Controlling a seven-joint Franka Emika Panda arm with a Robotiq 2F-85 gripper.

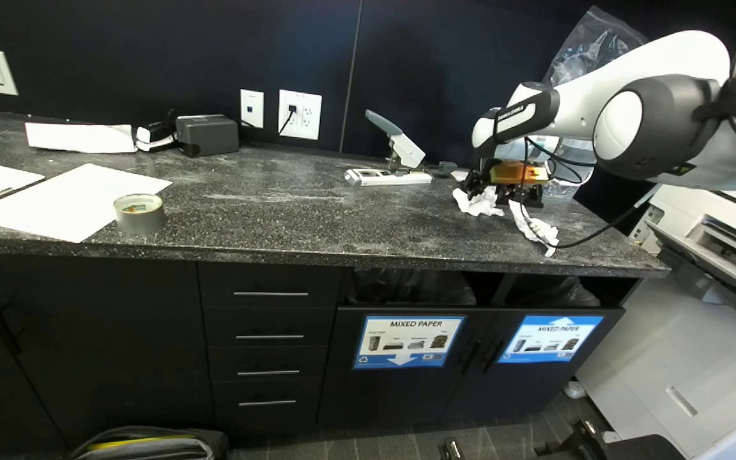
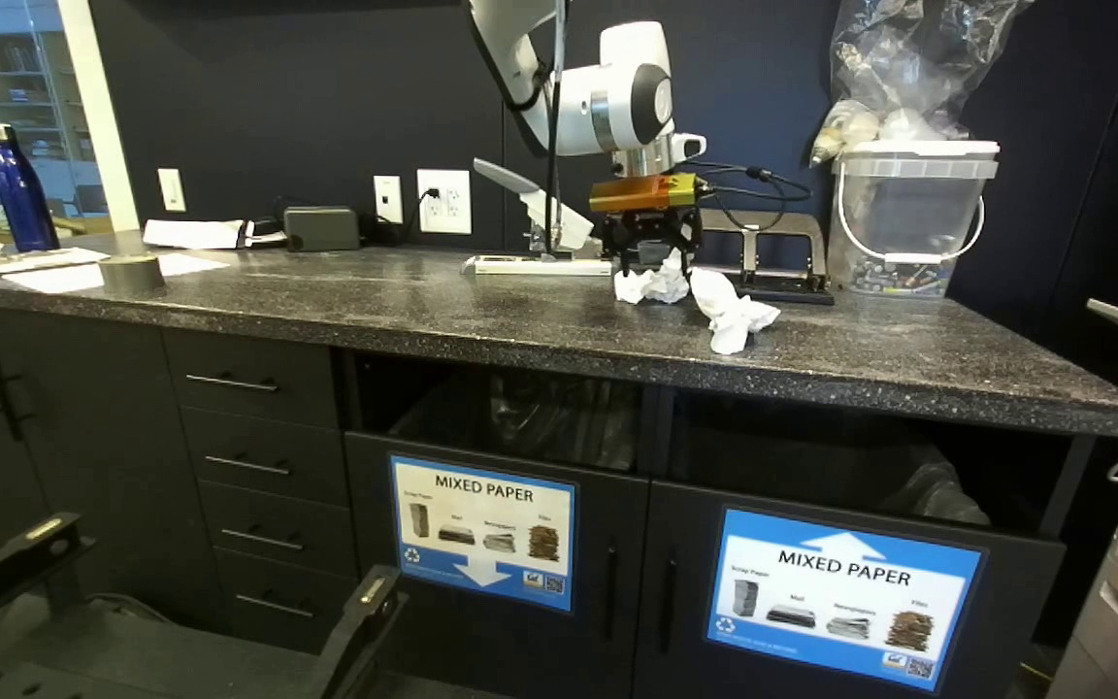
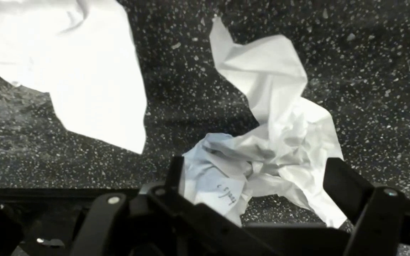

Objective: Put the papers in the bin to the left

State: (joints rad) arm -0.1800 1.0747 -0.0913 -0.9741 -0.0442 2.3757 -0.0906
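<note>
Two crumpled white papers lie on the dark speckled counter. The back one (image 2: 653,283) (image 1: 478,202) (image 3: 283,117) is directly below my gripper (image 2: 654,260) (image 3: 256,177). Its jaws stand wide, one finger on either side of that paper in the wrist view; whether they touch it I cannot tell. Closer to the counter's front edge rests the second paper (image 2: 732,316) (image 1: 535,227) (image 3: 98,81), outside the jaws. Under the counter is the left bin (image 2: 612,493), a dark compartment with an open top, a plastic liner inside and a blue-edged sign (image 1: 409,342) on its front.
Beside it, the right compartment carries a bluer sign (image 2: 845,597). A long stapler (image 1: 387,177) and a hole punch (image 2: 792,238) sit near the gripper. A clear bucket (image 2: 913,214) stands by the wall. A tape roll (image 1: 140,215) and flat sheets (image 1: 68,198) lie further along.
</note>
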